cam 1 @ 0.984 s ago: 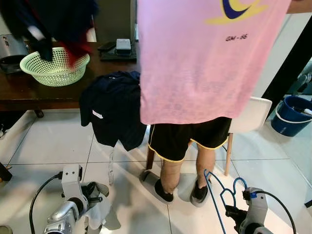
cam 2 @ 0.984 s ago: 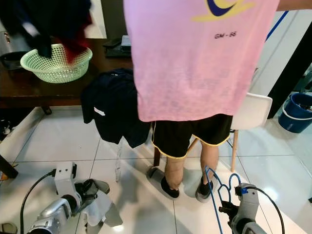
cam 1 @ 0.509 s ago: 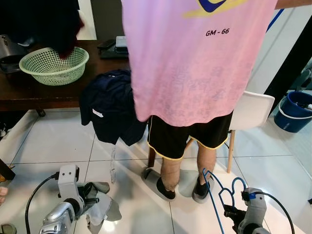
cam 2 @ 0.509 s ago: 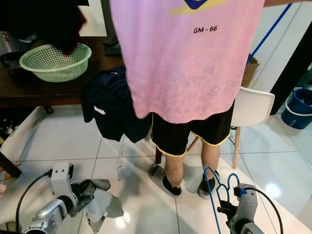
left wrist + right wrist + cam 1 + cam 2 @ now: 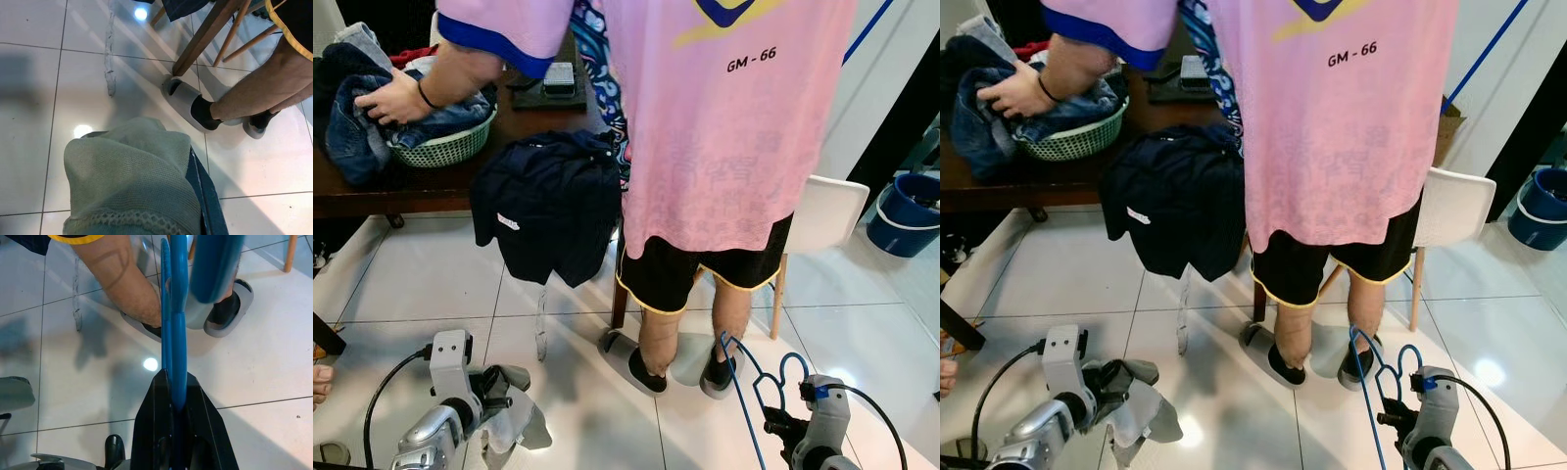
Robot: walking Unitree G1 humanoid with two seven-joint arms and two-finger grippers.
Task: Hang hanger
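Right wrist view shows your right gripper fingers clamped on the blue hanger; left gripper grips a grey-green garment. Raise the hanger slowly, avoiding the person's leg.

- A person in a pink shirt is standing straight ahead, their legs and grey slippers blocking the middle of the floor.
- A dark garment is hanging off the wooden table, closing off the space under its edge.
- A white chair is standing just behind the person, its wooden legs filling the gap there.
- Open white tile floor is lying bare ahead on the left, between the table and the left arm.
- A blue bucket is sitting at the far right, with bare tile between it and the chair.
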